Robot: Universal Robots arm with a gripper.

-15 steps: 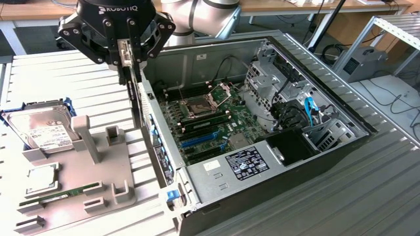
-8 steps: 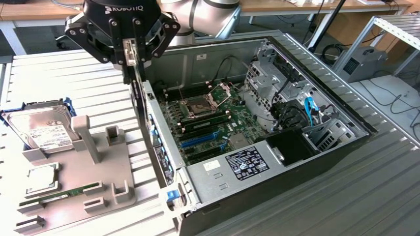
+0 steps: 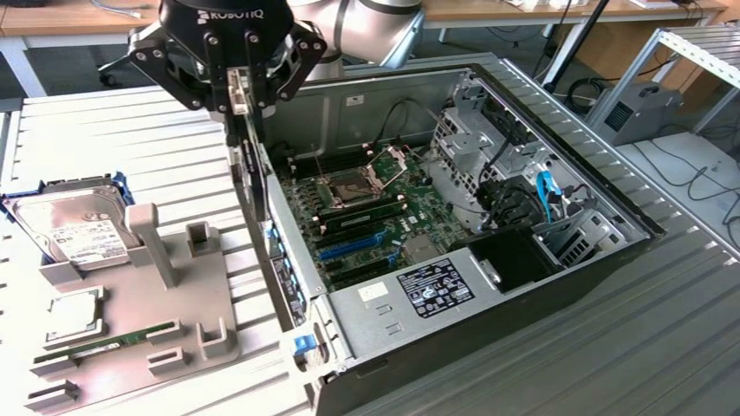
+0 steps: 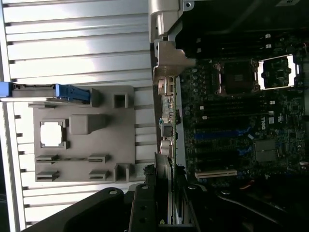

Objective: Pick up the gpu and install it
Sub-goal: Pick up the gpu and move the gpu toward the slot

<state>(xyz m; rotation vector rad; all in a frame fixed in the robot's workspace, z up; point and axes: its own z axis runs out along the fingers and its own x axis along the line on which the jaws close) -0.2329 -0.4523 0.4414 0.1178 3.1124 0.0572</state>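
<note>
The gpu (image 3: 245, 173) is seen from its thin edge, so its flat sides are hidden. The top of the gripper (image 3: 239, 108) is cut off. The words on the label (image 3: 434, 286) are too small to read. The drive (image 4: 34, 88) runs off the picture's edge.

Gripper (image 3: 239, 102) ptg straight dn, fingers (image 4: 145, 212) clamped.

Matte black pincer (image 3: 239, 106), white ROBOTIQ lettering (image 3: 231, 15) at 12 o'clock on its housing (image 3: 214, 36). Angular black linkage bars (image 3: 156, 57) at 3 and 9 o'clock, dotted with small silver pins and screw heads. Black fingers (image 3: 235, 85) down the middle. Behind, at 1 o'clock, rounded silver-grey arm joints (image 3: 379, 24), smooth and glossy. Through the wrist view, more black links (image 4: 91, 215), thick and curved, several round bolt heads (image 4: 112, 192) catching light.
</note>
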